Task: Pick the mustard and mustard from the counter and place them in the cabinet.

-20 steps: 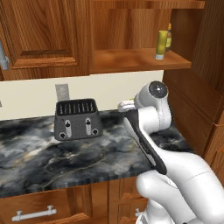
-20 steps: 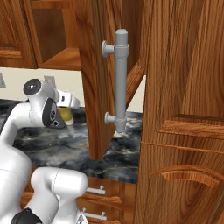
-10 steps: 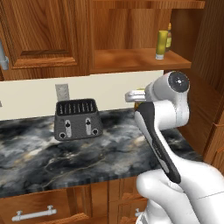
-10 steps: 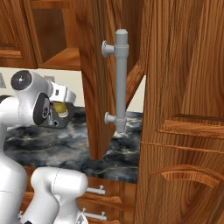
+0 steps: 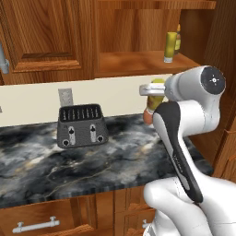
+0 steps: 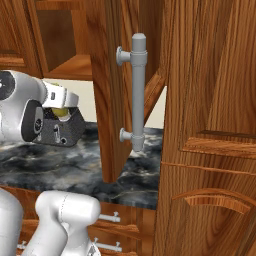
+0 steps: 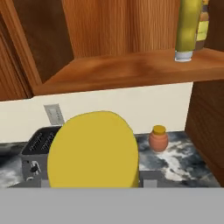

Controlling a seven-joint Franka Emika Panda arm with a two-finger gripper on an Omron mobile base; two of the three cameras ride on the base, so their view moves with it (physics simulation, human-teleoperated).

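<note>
I've got the fingers clamped shut on a mustard bottle, its yellow end big at the bottom of the hand view and blocking the tips themselves. In the left base view that mustard bottle peeks out yellow past the white wrist, held in the air above the counter, below the cabinet shelf and off to the right of the toaster. Versus a second ago the arm has swung mostly right and a little up: the wrist joint was already higher than the toaster top, and now it's up near the shelf edge, so the bottle has risen with it. Grip looks unchanged, same closed hold. Second mustard bottle stands cap end down on the cabinet shelf at its right end, touching the shelf, same place as before; a darker slim bottle stands just behind it. Hand view shows that shelf bottle top right. Squat orange jar sits on the counter right of the toaster, hasn't shifted. Toaster same spot against the wall under the outlet. Right base view: yellow of the held bottle shows between the white wrist and toaster; the wrist has moved further left in that view. Open cabinet door with grey handle unchanged, base hasn't driven
</note>
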